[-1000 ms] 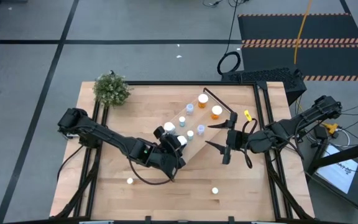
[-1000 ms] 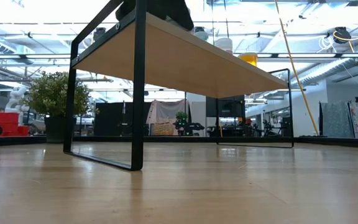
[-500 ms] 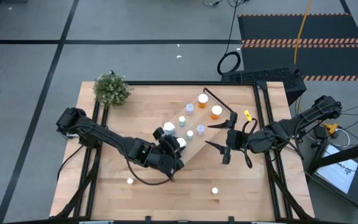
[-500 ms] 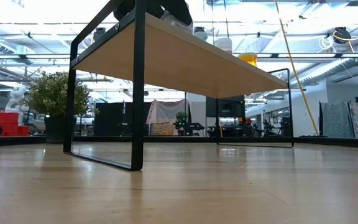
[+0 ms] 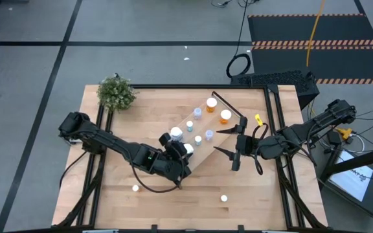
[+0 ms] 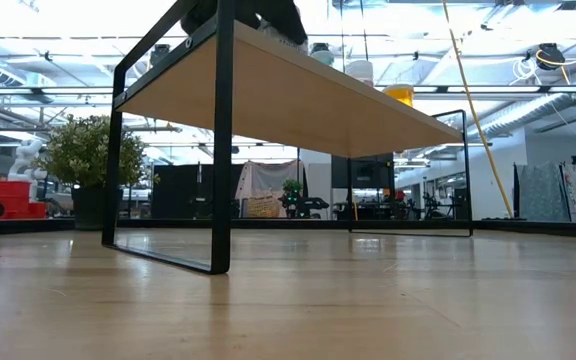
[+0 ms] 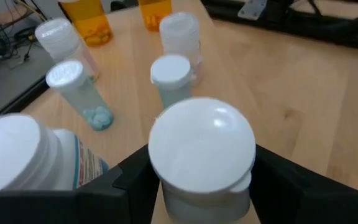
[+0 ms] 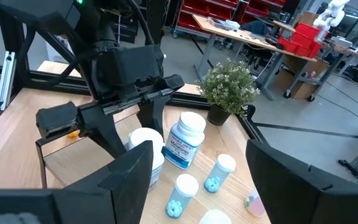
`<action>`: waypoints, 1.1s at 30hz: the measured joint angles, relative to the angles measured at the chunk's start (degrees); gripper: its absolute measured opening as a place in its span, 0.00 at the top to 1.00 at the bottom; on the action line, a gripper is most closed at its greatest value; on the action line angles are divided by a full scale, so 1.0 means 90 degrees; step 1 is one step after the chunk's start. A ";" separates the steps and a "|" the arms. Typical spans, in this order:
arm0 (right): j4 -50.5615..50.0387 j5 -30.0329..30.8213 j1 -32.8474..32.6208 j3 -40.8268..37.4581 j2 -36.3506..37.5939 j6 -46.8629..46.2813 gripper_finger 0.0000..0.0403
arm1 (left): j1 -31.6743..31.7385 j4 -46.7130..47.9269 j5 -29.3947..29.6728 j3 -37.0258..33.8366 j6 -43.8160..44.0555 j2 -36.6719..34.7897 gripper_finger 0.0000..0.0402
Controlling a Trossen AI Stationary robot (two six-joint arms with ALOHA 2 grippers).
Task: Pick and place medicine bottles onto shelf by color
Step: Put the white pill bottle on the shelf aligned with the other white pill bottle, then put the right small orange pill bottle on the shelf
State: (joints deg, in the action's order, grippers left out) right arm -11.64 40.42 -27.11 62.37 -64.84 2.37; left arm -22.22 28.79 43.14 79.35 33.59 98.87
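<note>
The shelf lies slantwise across the middle of the table. Orange bottles, pale blue bottles and a large white labelled bottle stand on it. My left gripper is over the shelf's near left end, shut on a white bottle with a white cap. That bottle is upright beside the labelled one. My right gripper hovers open at the shelf's right side, pointing toward the bottles, with nothing between its fingers. My left gripper pinches the white bottle's body just under the cap between its two fingers, one on each side. The fingers slant down from the table's left. The bottle is upright over the shelf's near left end. Its base is hidden.
Two small white-capped bottles lie loose on the table near its front edge. A green bushy plant stands at the far left corner. A small yellow item lies near the right edge.
</note>
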 joint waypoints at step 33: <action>0.0533 -0.1143 0.0482 -0.0001 -0.0678 -0.0971 0.38 | -0.1016 0.1364 0.0614 -0.0002 -0.0533 -0.1577 0.24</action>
State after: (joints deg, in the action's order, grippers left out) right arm -6.84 30.14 -22.78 62.36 -70.94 -6.36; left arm -31.36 41.07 48.66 79.33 28.79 84.68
